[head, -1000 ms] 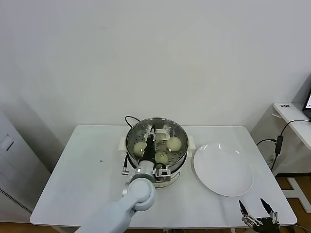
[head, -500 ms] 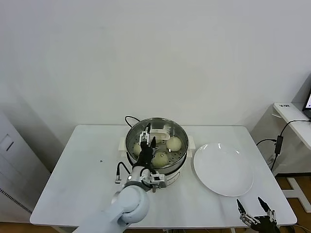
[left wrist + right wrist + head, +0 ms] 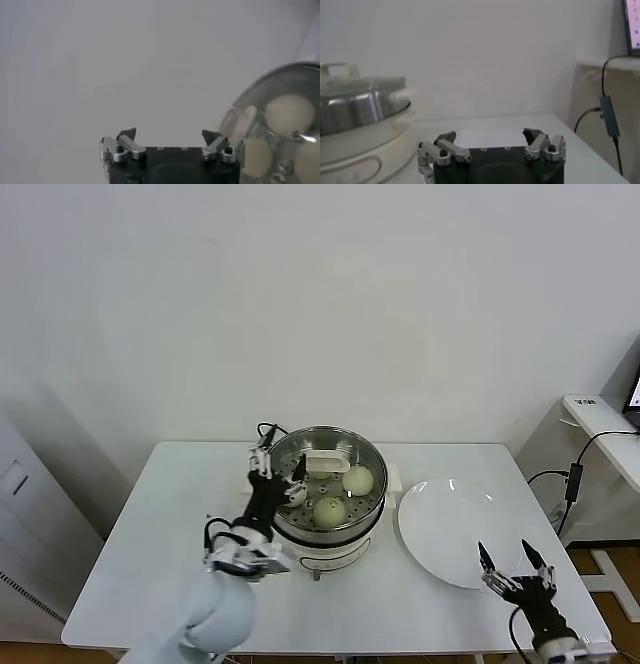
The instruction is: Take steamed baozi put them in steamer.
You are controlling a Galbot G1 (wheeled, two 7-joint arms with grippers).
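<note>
**Buns in the pot, both grippers empty**

While its fingers (image 3: 262,461) stand spread and empty, the left gripper (image 3: 276,466) hangs at the steamer (image 3: 322,489) rim. Round buns (image 3: 329,511) sit inside the upright pot on the white surface (image 3: 170,524), beside a plate (image 3: 458,531). No readable writing shows. The right gripper (image 3: 512,562), released, rises by the plate's near rim.

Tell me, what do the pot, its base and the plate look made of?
Pot: likely stainless steel, shiny and mirror-like, its floor punched with holes. Base: probably cream plastic, smooth and matte. Plate: glossy white, maybe ceramic or melamine; its sheen leaves that open.
</note>
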